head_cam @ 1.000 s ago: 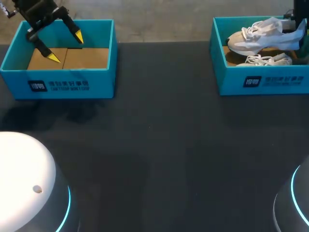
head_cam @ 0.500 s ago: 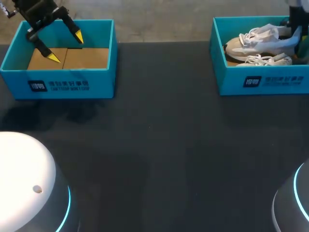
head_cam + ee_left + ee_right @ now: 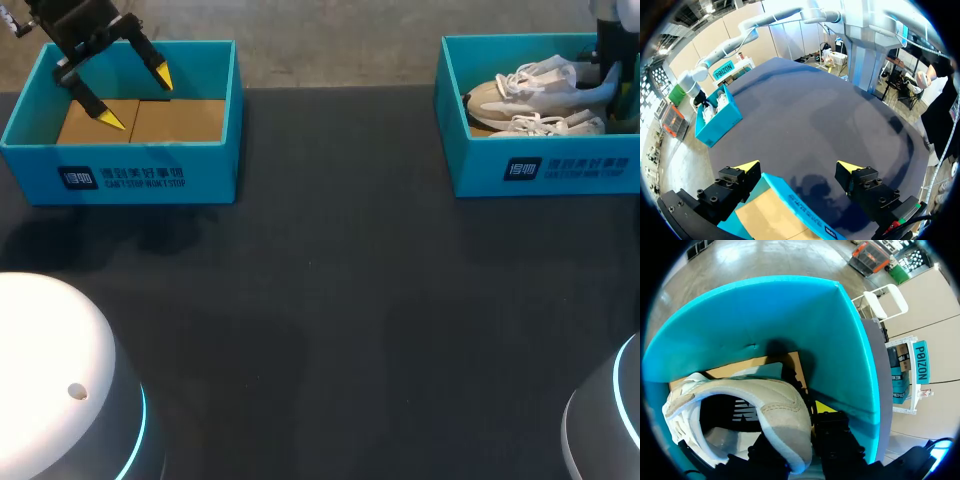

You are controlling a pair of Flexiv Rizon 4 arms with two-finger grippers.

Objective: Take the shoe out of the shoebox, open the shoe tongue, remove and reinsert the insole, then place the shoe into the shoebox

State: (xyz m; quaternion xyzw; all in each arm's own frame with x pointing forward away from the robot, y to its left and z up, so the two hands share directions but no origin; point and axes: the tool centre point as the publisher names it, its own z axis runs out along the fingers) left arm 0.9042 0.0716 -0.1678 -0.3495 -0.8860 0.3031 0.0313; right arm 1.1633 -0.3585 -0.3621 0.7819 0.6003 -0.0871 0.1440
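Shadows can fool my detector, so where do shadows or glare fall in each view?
Head view: faint soft shadows on the table in front of the left shoebox, no glare there. Left wrist view: the left gripper casts a dark shadow on the table just past that shoebox's edge. Right wrist view: the shoe darkens the right shoebox wall behind it.

Dark print (image 3: 122, 179) is seen on the front wall of the shoebox at ten o'clock (image 3: 215, 170), and likewise on the shoebox at two o'clock (image 3: 480, 172); the small letters cannot be read.
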